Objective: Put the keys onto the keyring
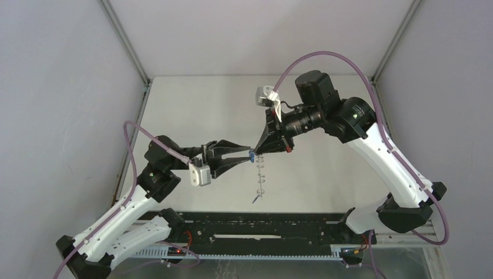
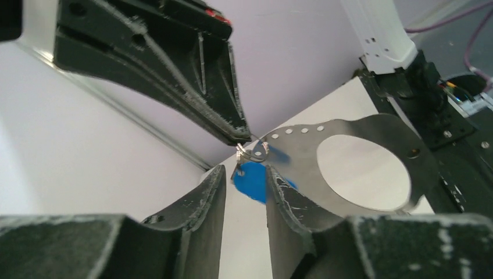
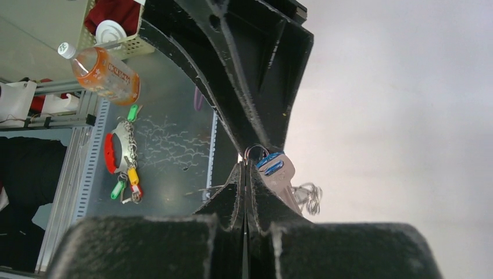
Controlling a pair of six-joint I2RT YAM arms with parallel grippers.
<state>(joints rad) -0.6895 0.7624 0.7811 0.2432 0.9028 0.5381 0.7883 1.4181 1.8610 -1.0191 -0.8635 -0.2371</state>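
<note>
Left gripper parted, scuffed black fingers either side of key with glossy blue oblong tag. Right gripper pressed together, pinching thin silver wire keyring.

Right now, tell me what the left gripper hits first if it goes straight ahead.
The left gripper would meet the blue key tag first, sitting at its fingertips; just beyond is the right gripper, shut on the keyring. Depth is uncertain.
</note>
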